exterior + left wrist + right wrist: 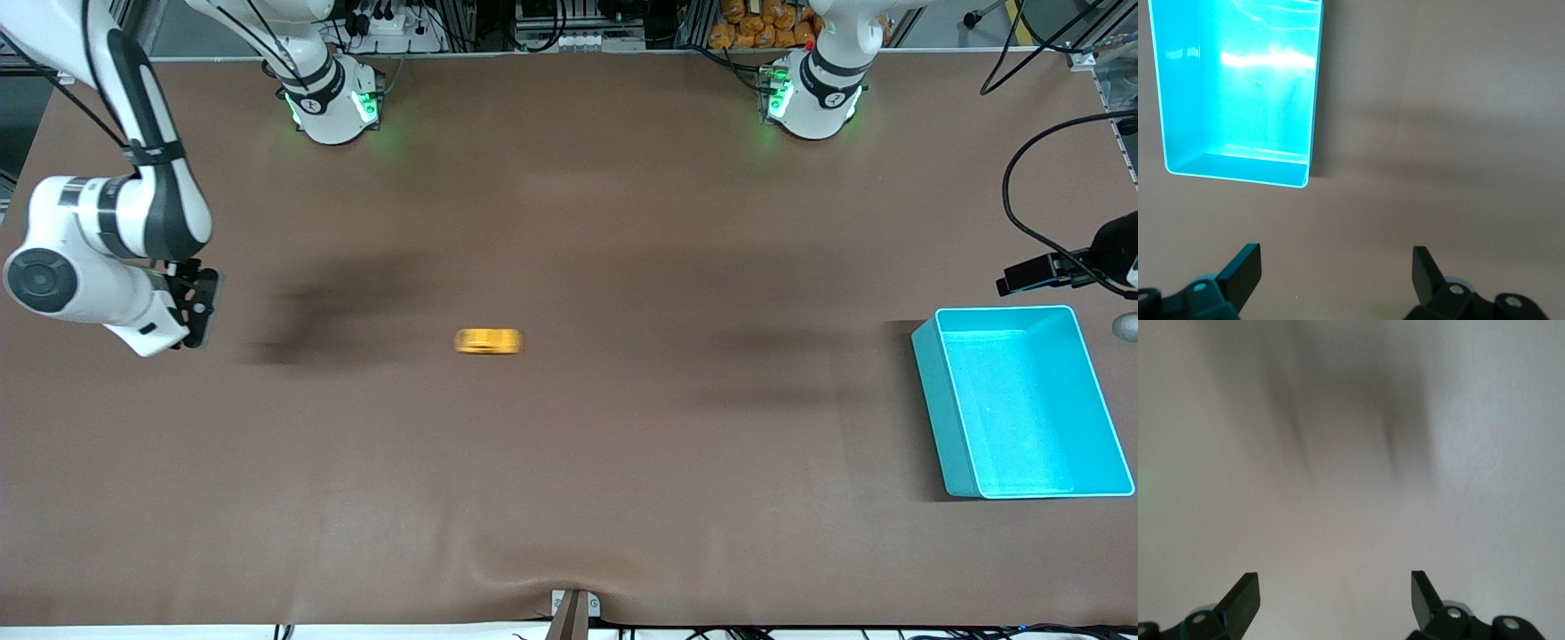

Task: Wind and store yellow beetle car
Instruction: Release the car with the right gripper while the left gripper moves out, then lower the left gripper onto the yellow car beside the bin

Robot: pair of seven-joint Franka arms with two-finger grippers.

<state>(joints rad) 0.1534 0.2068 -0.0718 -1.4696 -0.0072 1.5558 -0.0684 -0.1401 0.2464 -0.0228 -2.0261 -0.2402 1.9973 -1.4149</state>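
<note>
The yellow beetle car (488, 341) stands on the brown table near its middle, smeared into a short yellow streak, with nothing touching it. My right gripper (197, 309) hangs open over the right arm's end of the table, well apart from the car. The right wrist view shows its fingers wide apart around the gripper's middle (1335, 583) with only bare table under them. My left gripper (1337, 257) is open and empty over the table beside the teal bin (1251, 100). Neither wrist view shows the car.
The teal bin (932, 400) sits empty at the left arm's end of the table, nearer the front camera than the car. My left gripper and its black cable hang just past the bin's edge. A clamp (573, 612) marks the front table edge.
</note>
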